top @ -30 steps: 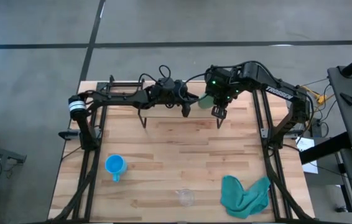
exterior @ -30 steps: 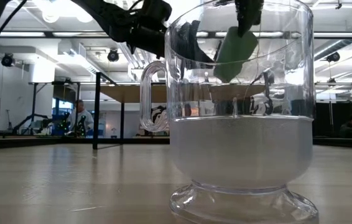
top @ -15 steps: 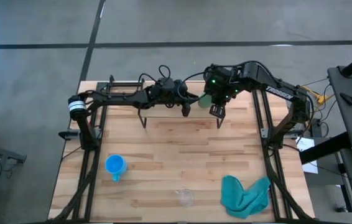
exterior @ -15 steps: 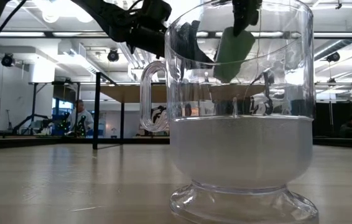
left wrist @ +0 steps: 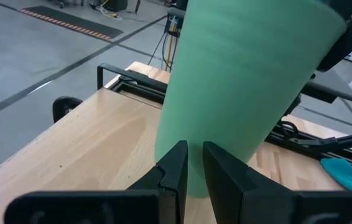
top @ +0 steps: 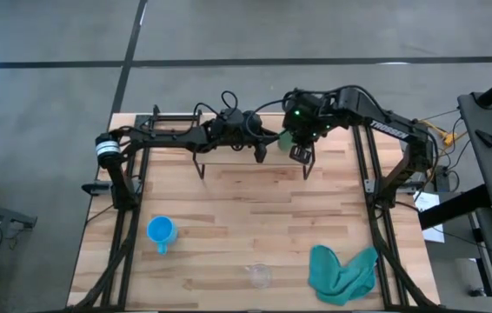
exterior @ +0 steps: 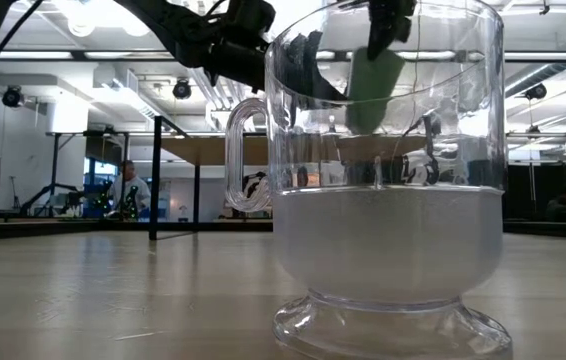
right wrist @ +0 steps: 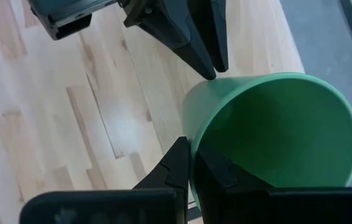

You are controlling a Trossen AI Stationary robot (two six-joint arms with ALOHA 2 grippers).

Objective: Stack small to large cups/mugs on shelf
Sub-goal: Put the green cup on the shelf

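Observation:
The green cup (top: pixel 287 137) is over the shelf (exterior: pixel 198 150) at the table's far side, mouth up and slightly tilted; whether its base rests on the board is unclear. My right gripper (right wrist: pixel 191 149) is shut on its rim. My left gripper (left wrist: pixel 194 152) is shut, its tips at the lower outer wall of the green cup (left wrist: pixel 238 87). The blue mug (top: pixel 161 232) stands on the table's near left. The clear glass cup (top: pixel 260 276) stands at the near edge, filling the low view as a footed glass cup (exterior: pixel 383 190). My right gripper pinches the green cup's rim (right wrist: pixel 196 134), one finger inside the cup and one outside, coming from above and pointing down. The cup hangs below the fingers, a little tilted. My left gripper's shut fingertips stand level against the cup's lower wall (left wrist: pixel 191 134) from the table's left; whether they touch it I cannot tell.
A teal cloth (top: pixel 342 271) lies crumpled at the near right. Black frame posts of both arms run along the table's left and right sides. Bare wood lies between the shelf and the mugs. People sit in the room beyond the table.
My right gripper has shifted slightly toward the table's left and far edge with the green cup, and the cup has tipped from a lean to nearly upright.

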